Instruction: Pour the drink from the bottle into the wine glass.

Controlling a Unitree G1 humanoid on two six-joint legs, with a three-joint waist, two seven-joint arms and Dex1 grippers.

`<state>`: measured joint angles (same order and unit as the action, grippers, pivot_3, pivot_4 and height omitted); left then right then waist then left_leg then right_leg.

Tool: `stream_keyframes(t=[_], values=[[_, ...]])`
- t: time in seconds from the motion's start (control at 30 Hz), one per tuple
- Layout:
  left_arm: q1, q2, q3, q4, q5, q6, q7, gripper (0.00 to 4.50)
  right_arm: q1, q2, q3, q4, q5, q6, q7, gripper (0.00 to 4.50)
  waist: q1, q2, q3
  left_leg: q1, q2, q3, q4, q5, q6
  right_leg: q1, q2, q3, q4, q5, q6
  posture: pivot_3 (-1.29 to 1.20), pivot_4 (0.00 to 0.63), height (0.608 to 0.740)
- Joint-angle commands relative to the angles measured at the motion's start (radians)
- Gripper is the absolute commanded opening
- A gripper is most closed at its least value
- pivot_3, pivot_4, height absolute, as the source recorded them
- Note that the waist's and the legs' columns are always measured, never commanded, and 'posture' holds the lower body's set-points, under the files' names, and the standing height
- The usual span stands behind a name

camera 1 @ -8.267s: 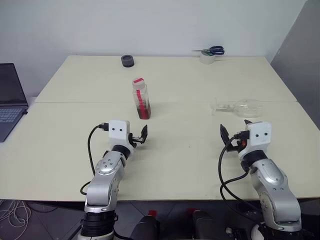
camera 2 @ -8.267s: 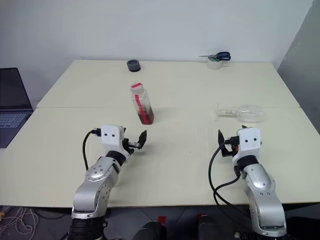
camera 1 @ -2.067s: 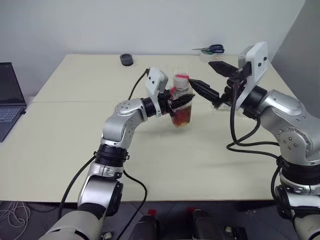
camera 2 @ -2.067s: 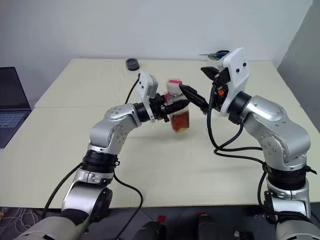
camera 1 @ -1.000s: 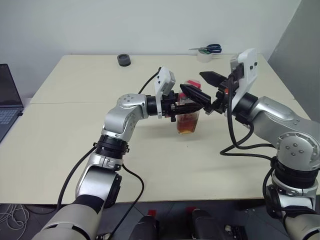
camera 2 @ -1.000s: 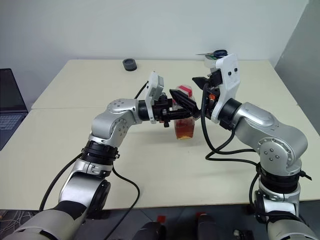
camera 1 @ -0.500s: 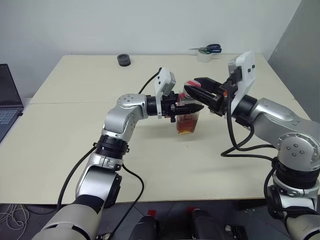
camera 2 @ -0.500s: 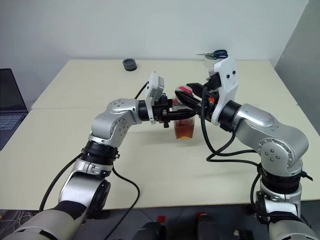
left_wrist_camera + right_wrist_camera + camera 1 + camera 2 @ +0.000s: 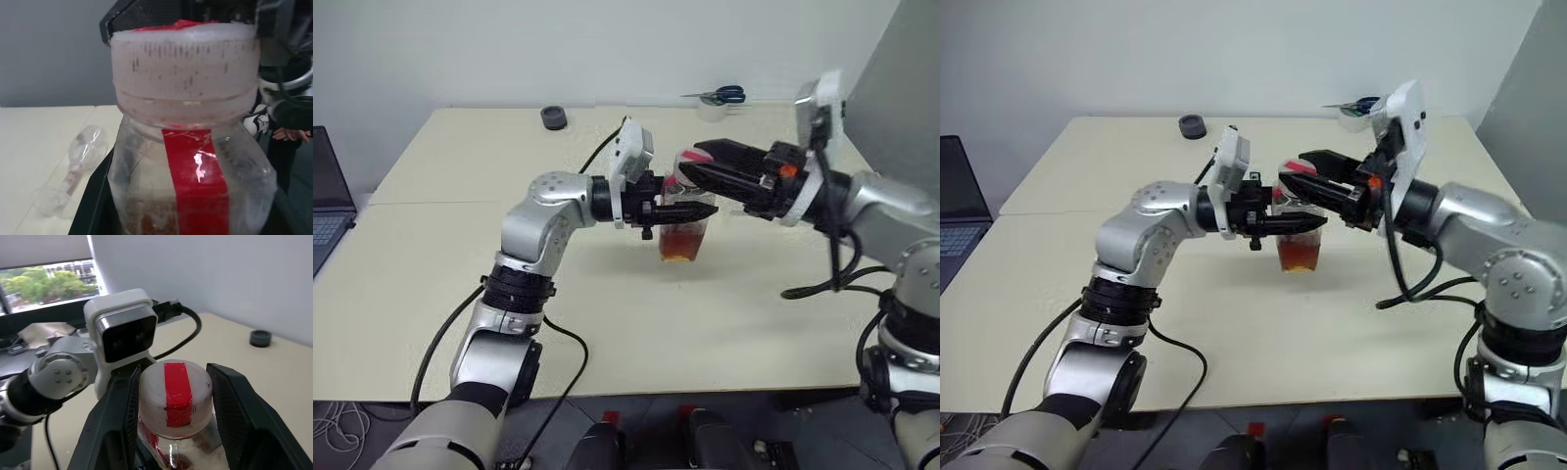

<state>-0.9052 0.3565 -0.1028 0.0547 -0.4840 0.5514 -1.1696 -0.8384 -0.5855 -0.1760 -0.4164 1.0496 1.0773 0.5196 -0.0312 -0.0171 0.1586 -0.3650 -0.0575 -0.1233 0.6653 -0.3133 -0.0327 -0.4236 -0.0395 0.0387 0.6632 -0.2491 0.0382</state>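
- Left eye view: the bottle (image 9: 684,217) is held upright above the tabletop (image 9: 431,284), near the centre. The left hand (image 9: 697,210) is clamped on the bottle's body from 9 o'clock. The right hand (image 9: 690,168) reaches in from 3 o'clock, and its fingers are set on either side of the cap (image 9: 689,157). The drink (image 9: 682,242) is seen in the bottom part of the bottle. A pair of scissors (image 9: 717,95) on a tape roll (image 9: 711,111) is located at the far edge at 1 o'clock, and a small dark round object (image 9: 553,117) at 11 o'clock. A laptop (image 9: 327,201) is seen at 9 o'clock, beyond the tabletop's edge.
- Right eye view: the same arrangement is shown; the bottle is clear of the tabletop surface.
- Left wrist view: the bottle's red label strip (image 9: 195,181) and cap are shown close up. The wine glass (image 9: 73,171) is seen lying on its side on the tabletop beyond the bottle.
- Right wrist view: both black fingers (image 9: 234,416) of the right hand are pressed against the sides of the cap, which carries a red strip.
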Motion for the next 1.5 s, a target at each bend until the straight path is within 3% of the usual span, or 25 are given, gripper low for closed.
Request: stream_keyframes(t=[0.03,0.13,0.3,0.47,0.6,0.7,0.73,0.87,1.0,1.13,1.3,1.5], values=[[-0.013,0.015,0.014,-0.085,-0.043,0.043,0.013,1.75,-0.076,-0.006,0.054,0.080,0.034,-0.063,0.243,1.79,0.000,0.000,0.000,0.000,0.000,0.000,0.000,0.000,0.000,0.000,0.000,0.000,0.000,0.000,0.000,0.00,0.150,0.740],[-0.010,0.034,0.017,-0.115,-0.060,0.070,0.018,1.75,-0.131,-0.030,0.142,0.208,-0.082,-0.156,0.443,1.79,-0.002,0.000,0.000,0.000,0.000,0.000,0.000,0.000,0.000,0.001,0.000,0.000,0.000,0.000,0.000,0.00,0.150,0.740],[0.001,0.051,0.022,-0.150,-0.078,0.102,0.034,1.75,-0.172,-0.040,0.229,0.355,-0.229,-0.285,0.635,1.79,-0.001,0.000,0.000,0.000,0.000,0.000,0.000,0.000,0.000,0.000,0.001,0.000,0.000,0.000,0.000,0.00,0.150,0.740],[0.010,0.054,0.021,-0.156,-0.072,0.099,0.046,1.75,-0.185,-0.074,0.241,0.429,-0.320,-0.347,0.706,1.79,0.000,0.000,0.000,0.000,0.000,0.000,0.001,0.000,0.000,0.000,0.000,0.000,-0.001,0.000,0.000,0.00,0.150,0.740],[0.017,0.047,0.016,-0.146,-0.067,0.088,0.061,1.75,-0.201,-0.134,0.195,0.453,-0.305,-0.272,0.706,3.15,0.002,0.000,0.000,-0.001,-0.001,0.000,0.001,0.000,0.000,0.000,-0.001,0.000,-0.001,0.000,0.000,0.00,0.150,0.740],[0.033,0.036,0.018,-0.153,-0.074,0.093,0.082,1.75,-0.154,-0.244,0.122,0.363,-0.250,-0.166,0.686,4.19,0.007,0.000,0.001,-0.001,-0.001,0.000,0.001,0.000,0.000,0.000,-0.002,-0.001,-0.001,0.000,0.000,0.00,0.150,0.740],[0.035,0.032,0.018,-0.152,-0.074,0.092,0.087,1.75,-0.136,-0.266,0.083,0.328,-0.210,-0.103,0.648,4.47,0.009,0.000,0.001,-0.002,-0.001,-0.001,0.000,0.000,0.000,0.000,-0.002,-0.001,-0.002,0.000,0.000,0.00,0.150,0.740],[0.042,0.024,0.017,-0.142,-0.070,0.079,0.096,1.75,-0.065,-0.263,-0.056,0.181,-0.083,0.053,0.453,4.47,0.007,0.000,0.001,-0.003,-0.001,-0.001,0.000,0.000,0.000,-0.001,-0.003,0.000,-0.004,0.000,0.000,0.00,0.150,0.740],[0.044,0.011,0.014,-0.125,-0.061,0.052,0.104,1.75,0.016,-0.103,-0.189,-0.069,0.059,0.118,0.037,4.47,0.005,0.000,0.001,-0.003,0.000,-0.001,0.000,0.000,0.000,-0.001,-0.003,0.002,-0.002,0.000,0.000,0.00,0.150,0.740],[0.029,-0.007,0.009,-0.107,-0.061,0.041,0.108,1.75,0.084,0.103,-0.136,-0.297,0.004,0.085,-0.353,4.47,0.006,0.000,0.001,-0.003,-0.001,-0.001,0.001,0.000,0.000,-0.001,-0.004,0.002,0.000,0.000,0.000,0.00,0.150,0.740],[0.013,-0.015,-0.001,-0.085,-0.058,0.031,0.092,1.75,0.086,0.192,-0.102,-0.343,0.059,0.085,-0.542,4.47,0.005,0.000,0.001,-0.003,-0.002,-0.001,0.001,0.000,-0.001,-0.002,-0.004,0.001,0.000,0.000,0.000,0.00,0.150,0.740],[0.001,-0.023,-0.005,-0.071,-0.056,0.024,0.085,1.75,0.096,0.138,-0.098,-0.333,0.147,0.077,-0.578,4.47,0.003,0.000,0.001,-0.003,-0.002,-0.001,0.001,0.000,0.000,-0.001,-0.004,0.000,0.000,0.000,0.000,0.00,0.150,0.740]])
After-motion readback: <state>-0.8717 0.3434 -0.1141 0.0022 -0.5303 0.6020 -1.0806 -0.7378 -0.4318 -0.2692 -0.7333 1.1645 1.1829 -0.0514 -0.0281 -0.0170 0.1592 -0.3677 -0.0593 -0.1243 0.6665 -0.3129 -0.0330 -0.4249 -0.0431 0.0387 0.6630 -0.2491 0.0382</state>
